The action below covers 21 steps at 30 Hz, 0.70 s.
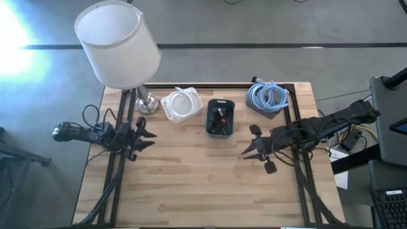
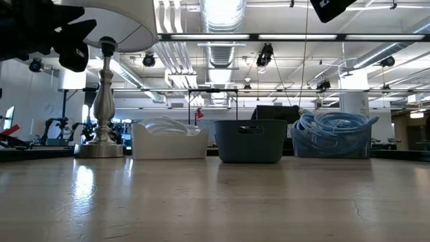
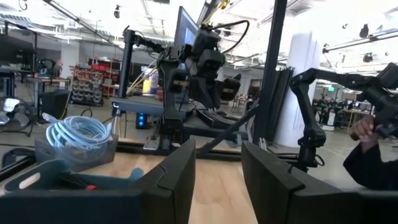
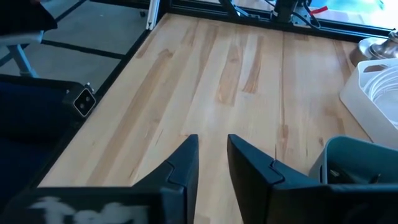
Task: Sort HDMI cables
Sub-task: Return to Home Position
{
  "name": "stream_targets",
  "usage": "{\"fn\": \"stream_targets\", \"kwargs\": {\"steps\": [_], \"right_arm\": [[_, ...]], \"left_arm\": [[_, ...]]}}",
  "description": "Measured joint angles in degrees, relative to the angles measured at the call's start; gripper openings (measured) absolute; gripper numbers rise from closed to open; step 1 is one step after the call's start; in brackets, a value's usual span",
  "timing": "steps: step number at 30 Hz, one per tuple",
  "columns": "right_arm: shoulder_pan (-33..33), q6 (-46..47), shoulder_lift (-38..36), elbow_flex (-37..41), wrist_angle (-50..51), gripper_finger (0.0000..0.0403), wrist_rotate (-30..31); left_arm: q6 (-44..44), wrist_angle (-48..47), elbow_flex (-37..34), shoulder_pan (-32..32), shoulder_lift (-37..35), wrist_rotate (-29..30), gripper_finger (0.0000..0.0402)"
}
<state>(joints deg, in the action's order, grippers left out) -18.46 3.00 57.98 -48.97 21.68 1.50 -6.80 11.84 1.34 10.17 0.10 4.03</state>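
The left pincer (image 1: 150,140) hangs parted and empty, the right pincer (image 1: 251,147) narrowly parted and empty, with the dark blue plastic bin (image 1: 220,100) of black folded HDMI cables (image 1: 220,119) just ahead of it, where a low homeward swing could tip it.

A white-shaded lamp (image 1: 117,44) stands in the upper left of the frame, on a wooden table (image 1: 203,181). A keyboard (image 1: 389,208) sits at the lower right.
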Motion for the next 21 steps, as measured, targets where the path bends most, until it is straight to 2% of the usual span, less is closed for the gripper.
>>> {"fn": "stream_targets", "kwargs": {"steps": [7,12,17,21], "right_arm": [[0.0,-0.2,0.0,0.0,0.4,0.0090,0.0],[0.0,1.0,0.0,0.0,-0.6,0.0088,0.0],[0.0,1.1,0.0,1.5,-5.9,0.0078,-0.4],[0.0,2.0,-0.1,3.9,-9.8,0.0071,-3.3]], "left_arm": [[-0.8,-0.3,-0.8,0.0,0.0,0.5,0.0133],[1.8,-0.3,-0.8,0.0,0.0,0.5,0.0133],[1.9,-0.7,-0.8,0.0,0.2,0.4,0.0133],[1.9,-1.3,-0.9,0.0,0.2,0.4,0.0133]]}}
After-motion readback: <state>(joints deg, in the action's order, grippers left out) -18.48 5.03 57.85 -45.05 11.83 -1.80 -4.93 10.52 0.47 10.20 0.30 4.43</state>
